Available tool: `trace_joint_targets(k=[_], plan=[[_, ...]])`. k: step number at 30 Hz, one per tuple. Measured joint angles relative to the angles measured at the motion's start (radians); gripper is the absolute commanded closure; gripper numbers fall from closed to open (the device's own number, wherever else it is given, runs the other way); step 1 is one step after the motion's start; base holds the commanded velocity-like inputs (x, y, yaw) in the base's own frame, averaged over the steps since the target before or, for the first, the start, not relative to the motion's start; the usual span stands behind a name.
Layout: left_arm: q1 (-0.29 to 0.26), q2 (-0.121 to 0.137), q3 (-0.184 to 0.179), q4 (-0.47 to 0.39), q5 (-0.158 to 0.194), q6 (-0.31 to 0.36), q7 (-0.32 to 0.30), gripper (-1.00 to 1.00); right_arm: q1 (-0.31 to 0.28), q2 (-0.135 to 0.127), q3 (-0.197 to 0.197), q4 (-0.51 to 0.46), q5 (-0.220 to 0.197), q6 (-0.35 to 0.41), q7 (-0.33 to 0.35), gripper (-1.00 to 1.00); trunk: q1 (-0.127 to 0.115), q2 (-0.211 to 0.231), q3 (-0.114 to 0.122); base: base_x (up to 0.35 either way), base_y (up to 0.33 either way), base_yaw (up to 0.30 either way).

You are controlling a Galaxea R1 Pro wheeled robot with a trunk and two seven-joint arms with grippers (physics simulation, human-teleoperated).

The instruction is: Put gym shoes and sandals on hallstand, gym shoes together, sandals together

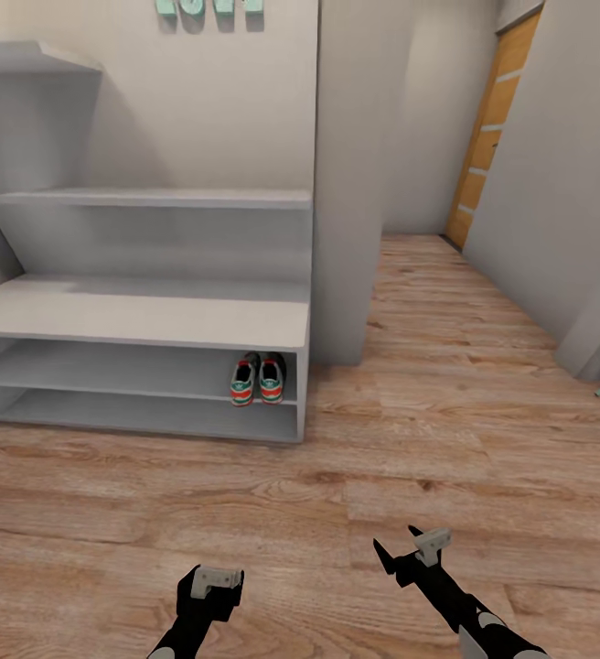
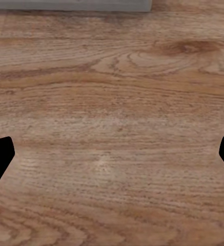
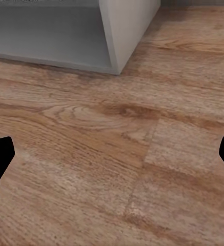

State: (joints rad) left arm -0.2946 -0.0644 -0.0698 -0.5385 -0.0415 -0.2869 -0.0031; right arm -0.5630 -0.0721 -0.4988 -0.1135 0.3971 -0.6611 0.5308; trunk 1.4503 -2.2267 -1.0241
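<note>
Two gym shoes (image 1: 259,379) sit side by side on the hallstand (image 1: 135,316)'s middle shelf, already paired. The left gripper (image 1: 210,583) and right gripper (image 1: 412,547) hover over the corridor floor (image 1: 465,430), jaws spread and empty, likely ready for sandals.

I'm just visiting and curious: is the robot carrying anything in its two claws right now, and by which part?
Nothing is held. The left gripper and right gripper both hang open over bare light brown wood-plank floor.

Home corridor: hallstand (image 1: 144,316), plank floor (image 1: 446,458)
</note>
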Motion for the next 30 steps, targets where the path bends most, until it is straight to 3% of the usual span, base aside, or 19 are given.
trace_joint_targets(k=[18, 30], plan=[[0.000, 0.000, 0.001, 0.000, 0.001, 0.000, 0.001, -1.00, 0.000, 0.004, -0.002, -0.002, -0.001, 0.000, 0.000, -1.00, -0.069, 0.126, 0.056, 0.000, 0.000, -0.002], [0.000, -0.001, 0.000, 0.000, 0.003, 0.000, 0.000, -1.00, 0.000, 0.003, -0.003, -0.002, -0.001, 0.000, 0.000, -1.00, -0.115, 0.210, 0.094, 0.000, 0.000, -0.237]])
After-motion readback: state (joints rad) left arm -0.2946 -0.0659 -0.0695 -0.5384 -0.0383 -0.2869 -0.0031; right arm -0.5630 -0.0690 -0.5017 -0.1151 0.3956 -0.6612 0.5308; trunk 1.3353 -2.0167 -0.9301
